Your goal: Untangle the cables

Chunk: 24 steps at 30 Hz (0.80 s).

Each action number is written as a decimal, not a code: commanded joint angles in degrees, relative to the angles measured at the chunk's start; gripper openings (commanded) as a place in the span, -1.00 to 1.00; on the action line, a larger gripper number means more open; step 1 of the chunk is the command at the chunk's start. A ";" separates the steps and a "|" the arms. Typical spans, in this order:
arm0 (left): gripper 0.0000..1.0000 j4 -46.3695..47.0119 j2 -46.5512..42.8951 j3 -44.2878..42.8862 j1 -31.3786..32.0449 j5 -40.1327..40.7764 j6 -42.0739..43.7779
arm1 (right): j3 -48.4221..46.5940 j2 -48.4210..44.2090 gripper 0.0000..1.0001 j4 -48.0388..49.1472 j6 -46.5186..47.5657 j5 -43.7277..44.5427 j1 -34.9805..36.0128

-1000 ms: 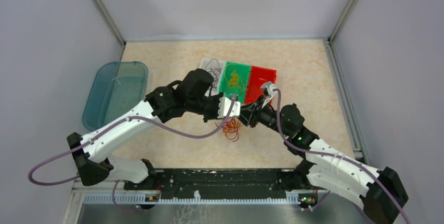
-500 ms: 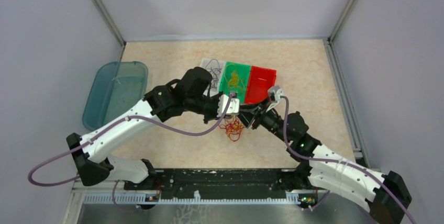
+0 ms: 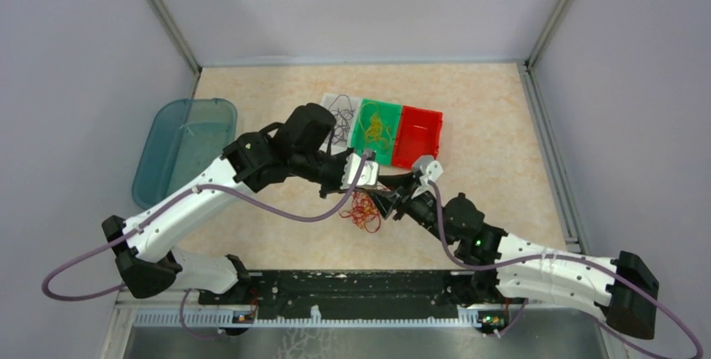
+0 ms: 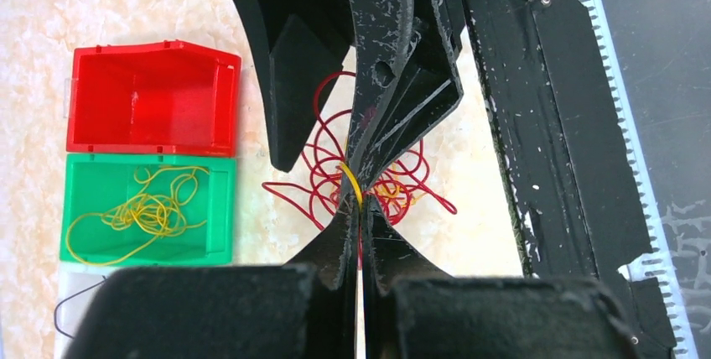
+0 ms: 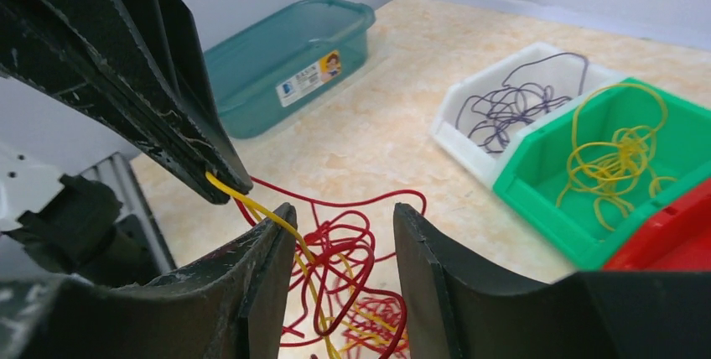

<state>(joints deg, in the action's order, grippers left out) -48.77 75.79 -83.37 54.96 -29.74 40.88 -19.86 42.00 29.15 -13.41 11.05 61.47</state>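
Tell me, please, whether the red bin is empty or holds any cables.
Empty. The left wrist view shows only the bare floor of the red bin; the red cables lie in a tangle outside it.

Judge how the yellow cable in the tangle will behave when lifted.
Probably floppy: the yellow cable sags in curves from the left gripper. Likely light, being so thin. It may drag the red cables along, since they intertwine.
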 commanded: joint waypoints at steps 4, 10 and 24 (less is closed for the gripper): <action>-0.99 -5.94 0.60 -3.08 -0.17 -2.30 4.73 | -1.48 -3.36 -0.11 3.62 13.14 12.96 3.13; -0.99 -6.74 0.74 -2.98 -0.07 -1.12 7.62 | -3.87 -0.93 -0.05 3.45 16.96 9.19 3.06; -0.99 -6.83 0.25 -1.95 -0.29 3.87 13.68 | -7.26 4.48 0.09 8.67 26.17 12.75 5.23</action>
<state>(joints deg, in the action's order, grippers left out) -53.60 76.40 -84.51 54.89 -24.62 52.88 -23.70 46.26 31.55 7.70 21.71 65.95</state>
